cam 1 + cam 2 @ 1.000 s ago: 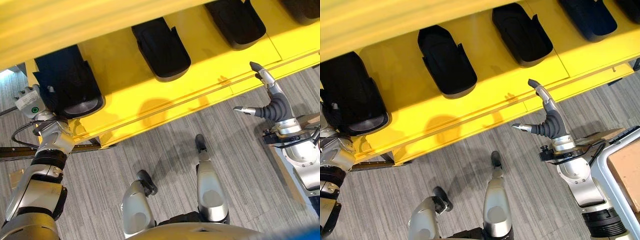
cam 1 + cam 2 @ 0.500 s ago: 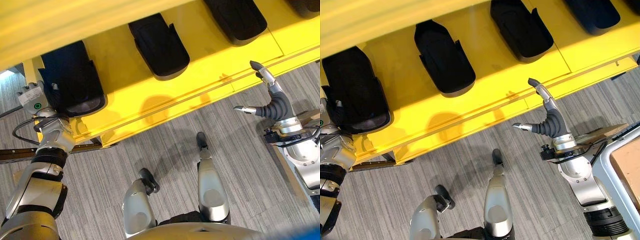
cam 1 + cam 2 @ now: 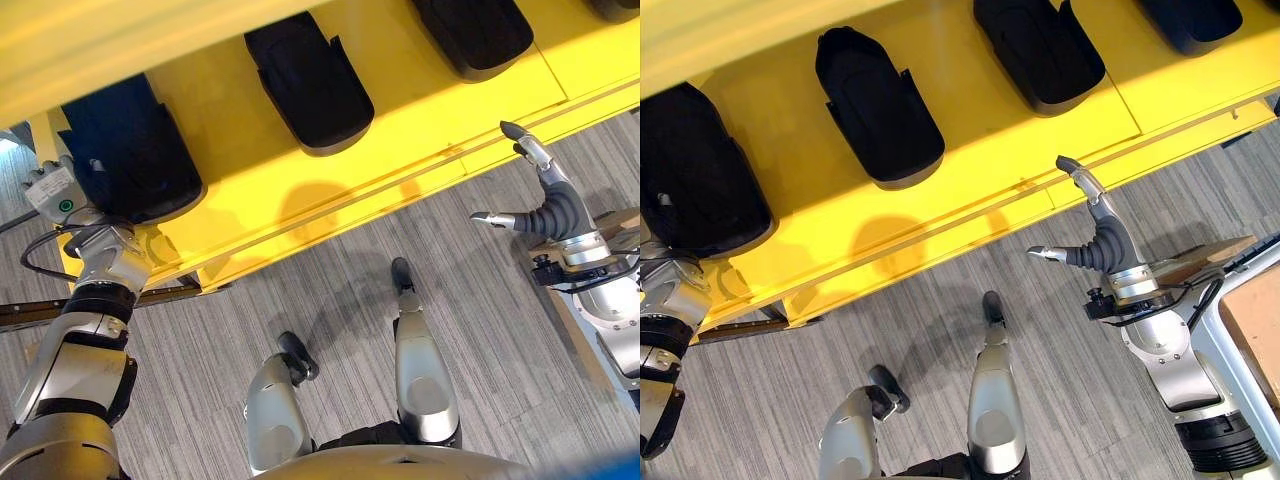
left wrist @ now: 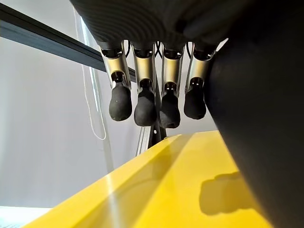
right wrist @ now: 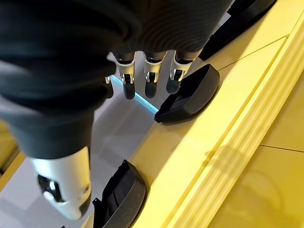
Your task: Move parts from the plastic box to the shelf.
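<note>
Several black parts are lying on the yellow shelf [image 3: 400, 130] across the top of the frame: one [image 3: 305, 80] at upper centre, another [image 3: 475, 35] at upper right. At upper left, the left hand [image 4: 152, 90] is holding a third part [image 3: 125, 155] (its fingers are hanging straight beside it, gripping its side wall against the thumb). At right, the right hand [image 3: 540, 200] is hovering empty with fingers spread, just off the shelf's edge.

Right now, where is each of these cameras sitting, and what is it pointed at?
Left eye view: on the head, looking down at the yellow shelf, black parts, both arms.
Right eye view: beside it, same scene; right hand open.
Left wrist view: along the left hand, shelf beyond.
Right wrist view: along the right hand, parts beyond.
All share the shelf.
</note>
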